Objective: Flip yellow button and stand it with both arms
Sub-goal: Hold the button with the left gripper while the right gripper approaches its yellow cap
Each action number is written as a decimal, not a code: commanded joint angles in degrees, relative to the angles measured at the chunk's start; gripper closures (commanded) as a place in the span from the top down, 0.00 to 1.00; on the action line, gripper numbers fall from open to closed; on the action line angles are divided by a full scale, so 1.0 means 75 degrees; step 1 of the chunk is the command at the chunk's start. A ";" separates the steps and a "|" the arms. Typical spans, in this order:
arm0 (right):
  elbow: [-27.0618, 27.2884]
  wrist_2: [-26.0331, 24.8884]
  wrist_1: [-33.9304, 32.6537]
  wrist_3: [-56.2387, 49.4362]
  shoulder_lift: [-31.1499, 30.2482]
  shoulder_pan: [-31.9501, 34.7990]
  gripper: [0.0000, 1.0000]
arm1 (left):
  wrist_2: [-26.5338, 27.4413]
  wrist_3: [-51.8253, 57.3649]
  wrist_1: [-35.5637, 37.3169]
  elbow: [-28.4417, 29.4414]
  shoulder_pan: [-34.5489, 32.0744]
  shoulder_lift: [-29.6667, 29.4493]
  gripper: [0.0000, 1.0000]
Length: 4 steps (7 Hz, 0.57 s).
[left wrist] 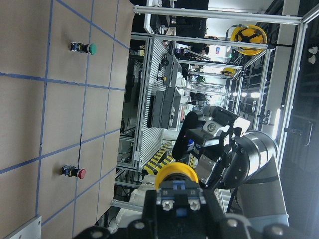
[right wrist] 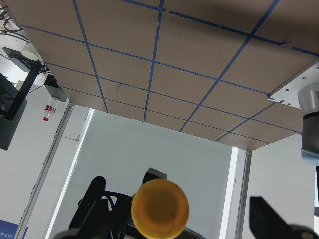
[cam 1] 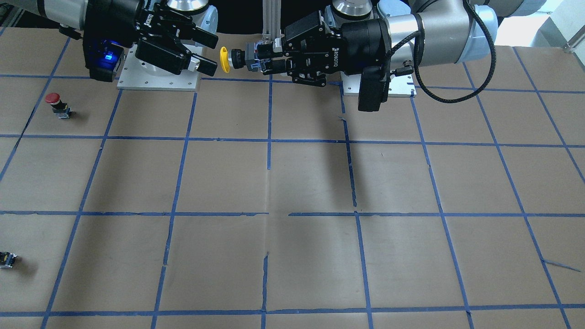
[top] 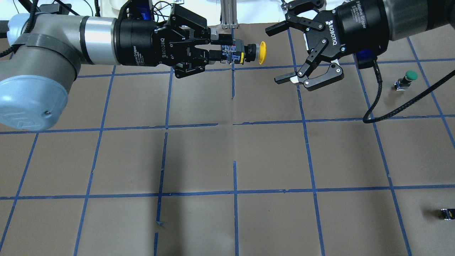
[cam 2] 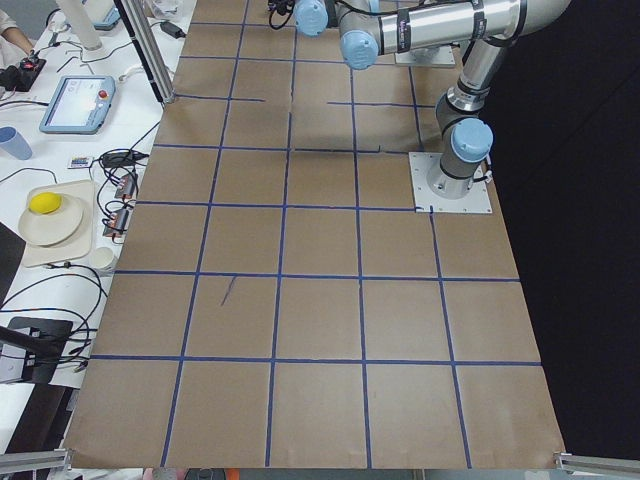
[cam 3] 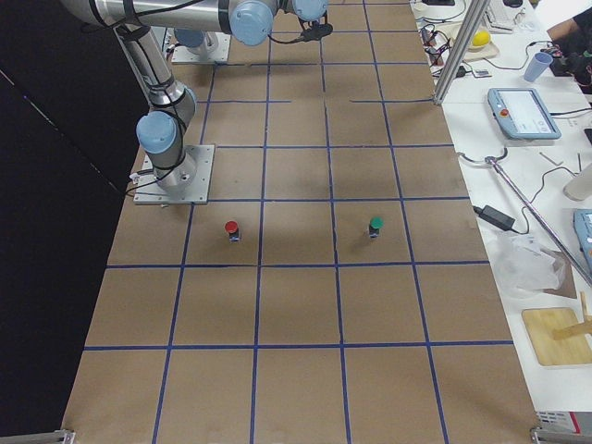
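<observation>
The yellow button (top: 262, 47) is held level in the air, cap pointing at my right gripper. My left gripper (top: 217, 49) is shut on its grey contact base. In the front view the cap (cam 1: 224, 60) sticks out from the left gripper (cam 1: 261, 58). My right gripper (top: 273, 56) is open, jaws wide, just off the cap and not touching it; in the front view the right gripper (cam 1: 210, 54) faces the cap. The left wrist view shows the button (left wrist: 177, 174) from behind. The right wrist view shows the cap (right wrist: 160, 209) face-on.
A red-capped button (cam 1: 54, 99) stands on the brown paper table (cam 1: 292, 183) on my right side. A green-capped button (top: 410, 75) stands there too. Both arm bases stand at the table's robot side.
</observation>
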 commanded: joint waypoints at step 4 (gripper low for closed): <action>0.0019 0.0242 -0.0045 0.0025 0.0107 0.0277 0.89 | 0.0003 -0.0012 0.0018 -0.0004 0.0000 0.0015 0.02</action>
